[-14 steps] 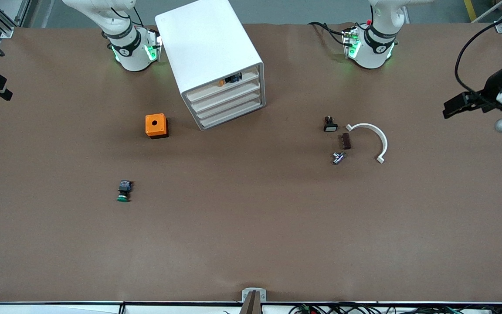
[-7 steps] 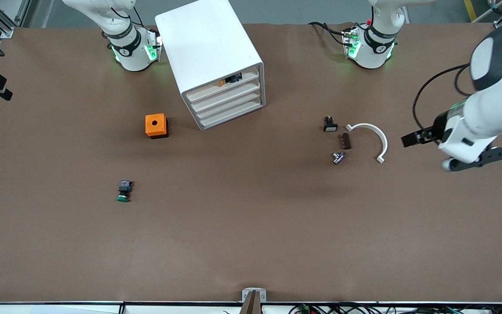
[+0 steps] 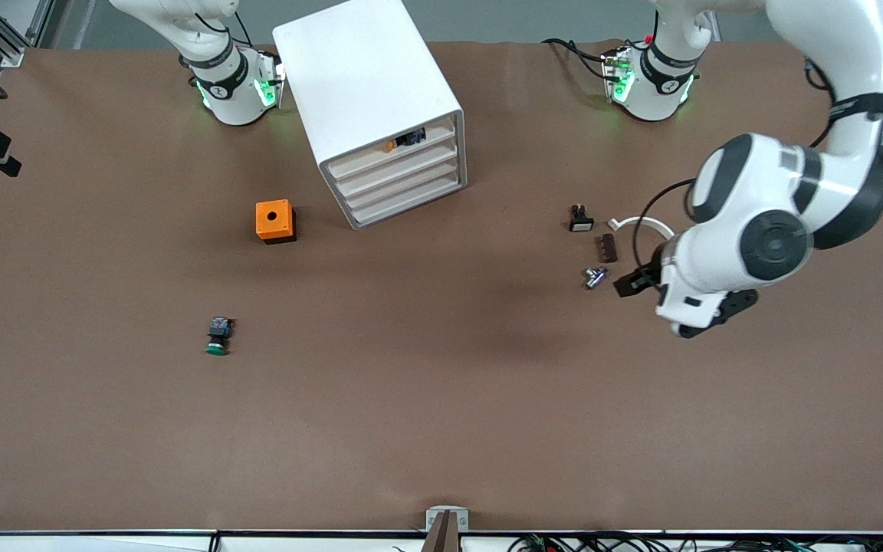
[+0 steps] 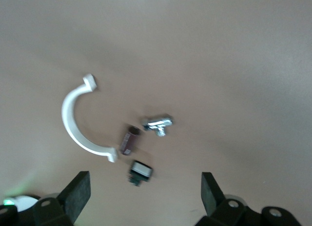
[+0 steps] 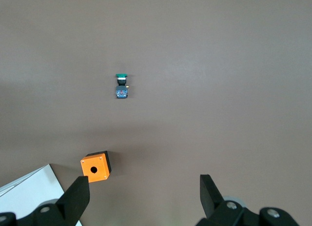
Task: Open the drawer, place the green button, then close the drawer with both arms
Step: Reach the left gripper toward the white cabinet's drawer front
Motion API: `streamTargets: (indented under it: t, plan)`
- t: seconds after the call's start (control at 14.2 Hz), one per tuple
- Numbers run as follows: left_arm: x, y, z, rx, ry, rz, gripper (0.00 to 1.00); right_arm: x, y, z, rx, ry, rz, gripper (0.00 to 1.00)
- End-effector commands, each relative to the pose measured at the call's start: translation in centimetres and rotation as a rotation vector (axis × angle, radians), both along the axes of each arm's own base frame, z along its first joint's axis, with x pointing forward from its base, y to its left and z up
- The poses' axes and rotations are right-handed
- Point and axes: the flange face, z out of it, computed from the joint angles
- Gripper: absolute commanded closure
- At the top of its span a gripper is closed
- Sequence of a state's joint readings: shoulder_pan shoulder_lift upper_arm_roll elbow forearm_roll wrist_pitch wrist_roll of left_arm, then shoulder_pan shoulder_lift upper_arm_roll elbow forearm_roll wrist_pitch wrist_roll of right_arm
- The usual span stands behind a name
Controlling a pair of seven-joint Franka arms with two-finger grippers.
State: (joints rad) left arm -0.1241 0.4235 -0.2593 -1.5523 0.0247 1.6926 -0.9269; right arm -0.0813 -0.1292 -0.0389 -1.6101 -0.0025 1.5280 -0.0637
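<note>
The green button (image 3: 217, 338) lies on its side on the table, nearer the front camera than the orange box, and the right wrist view shows the button (image 5: 121, 85) too. The white cabinet (image 3: 365, 84) stands between the arm bases with its stacked drawers (image 3: 403, 181) all pushed in. My left gripper (image 3: 630, 282) hangs open and empty over the small parts at the left arm's end; the left wrist view shows this gripper (image 4: 145, 194) with wide-apart fingers. My right gripper (image 5: 145, 196) waits open, high up, and shows at the front view's edge (image 3: 4, 159).
An orange box (image 3: 274, 221) with a hole sits beside the cabinet. Under the left gripper lie a black switch with a white cap (image 4: 140, 171), a brown part (image 4: 127, 140), a metal piece (image 4: 158, 123) and a white curved clip (image 4: 78, 126).
The left arm has swung in from the table's edge at its own end to over the small parts. The right arm and all objects have stayed put.
</note>
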Motion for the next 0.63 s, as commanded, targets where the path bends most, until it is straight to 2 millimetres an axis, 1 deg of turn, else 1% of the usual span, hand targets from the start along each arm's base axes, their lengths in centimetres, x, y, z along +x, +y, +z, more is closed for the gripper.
streamTargets:
  t: [0.0, 0.14, 0.28, 0.42, 0.49, 0.56]
  plan:
    - [-0.7, -5.8, -2.3, -0.020, 0.009, 0.138, 0.00, -0.4, -0.3, 0.9, -0.002, -0.016, -0.014, 0.00]
    - [-2.4, -10.3, -4.3, -0.023, 0.045, 0.202, 0.00, -0.3, -0.2, 0.9, -0.003, -0.016, -0.010, 0.00]
    - [-3.8, -12.6, -6.9, 0.021, 0.098, 0.300, 0.00, 0.3, -0.3, 0.4, -0.015, -0.014, -0.011, 0.00]
    - [-5.3, -14.9, -9.6, 0.057, 0.177, 0.435, 0.00, 0.7, -0.7, -0.1, -0.016, -0.003, -0.016, 0.00]
    - [-6.0, -16.0, -10.8, 0.081, 0.220, 0.520, 0.00, 1.7, -0.8, -1.6, -0.012, 0.016, -0.017, 0.00]
    - [-6.7, -17.3, -11.7, 0.106, 0.259, 0.603, 0.00, 3.5, -0.6, -4.4, -0.015, 0.069, -0.009, 0.00]
